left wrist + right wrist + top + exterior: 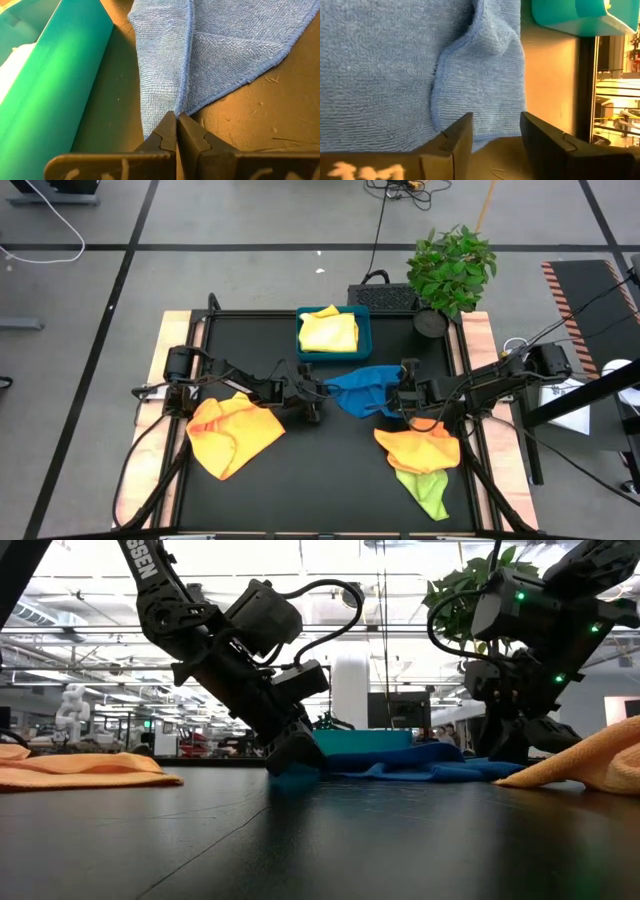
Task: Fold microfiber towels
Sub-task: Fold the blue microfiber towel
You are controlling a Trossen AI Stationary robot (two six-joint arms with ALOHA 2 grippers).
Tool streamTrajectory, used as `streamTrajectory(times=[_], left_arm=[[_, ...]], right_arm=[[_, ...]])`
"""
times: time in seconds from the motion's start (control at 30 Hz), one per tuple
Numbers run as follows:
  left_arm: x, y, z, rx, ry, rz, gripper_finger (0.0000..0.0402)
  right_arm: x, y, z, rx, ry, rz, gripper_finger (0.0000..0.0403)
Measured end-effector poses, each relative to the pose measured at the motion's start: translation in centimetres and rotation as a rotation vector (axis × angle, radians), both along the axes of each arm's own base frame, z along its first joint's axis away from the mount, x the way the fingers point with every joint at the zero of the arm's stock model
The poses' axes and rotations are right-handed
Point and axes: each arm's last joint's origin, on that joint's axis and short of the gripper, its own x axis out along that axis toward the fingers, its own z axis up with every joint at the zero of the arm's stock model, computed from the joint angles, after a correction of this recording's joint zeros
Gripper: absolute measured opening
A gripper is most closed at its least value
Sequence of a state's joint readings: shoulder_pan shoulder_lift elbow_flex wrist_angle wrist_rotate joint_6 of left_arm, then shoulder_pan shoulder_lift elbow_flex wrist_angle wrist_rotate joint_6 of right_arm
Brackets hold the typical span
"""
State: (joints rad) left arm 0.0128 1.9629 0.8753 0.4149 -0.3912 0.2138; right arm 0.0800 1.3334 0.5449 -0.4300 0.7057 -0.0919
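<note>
Blue microfiber towel [362,391], table ctr: left gripper [176,120] clamped on its corner; right gripper [495,132] apart over edge. Risk: corner slips, fold skews.

Blue towel [362,391] sits betw. the two grippers — plain mid-blue, fine looped weave, darker stitched hem. Left gripper [317,394] & right gripper [405,395] both black. Tray [333,352] just beyond them is teal-blue, w/ a pale yellow towel [328,331] inside. Orange-yellow towel [233,432] by the left arm; another orange towel [420,448] near the right gripper, over a lime green towel [425,489]. Table [330,480] — matte black top, light wood edges.
</note>
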Motion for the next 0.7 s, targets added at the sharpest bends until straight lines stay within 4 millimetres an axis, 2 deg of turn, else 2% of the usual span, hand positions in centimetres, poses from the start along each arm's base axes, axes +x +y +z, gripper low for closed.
streamTrajectory(times=[0.13, 0.3, 0.4, 0.53, 0.7], left_arm=[[0.0, 0.0, 0.0, -0.002, 0.000, -0.002, 0.0003], [0.0, 0.0, 0.0, -0.005, 0.000, -0.007, 0.0004], [0.0, 0.0, 0.0, -0.006, 0.000, -0.006, 0.0003], [0.0, 0.0, 0.0, -0.006, 0.000, -0.006, 0.0004], [0.1, -0.1, 0.7, -0.012, -0.029, -0.003, 0.0004]], right_arm=[[0.3, 0.2, 0.0, 0.067, -0.057, -0.014, 0.0156], [2.1, 0.6, 0.5, 0.230, -0.282, -0.013, 0.0157], [2.8, 0.6, 1.0, 0.248, -0.387, -0.026, 0.0157], [2.9, -0.2, 0.9, 0.238, -0.417, -0.093, 0.0157], [2.9, -1.1, -0.2, 0.220, -0.352, -0.143, 0.0157]])
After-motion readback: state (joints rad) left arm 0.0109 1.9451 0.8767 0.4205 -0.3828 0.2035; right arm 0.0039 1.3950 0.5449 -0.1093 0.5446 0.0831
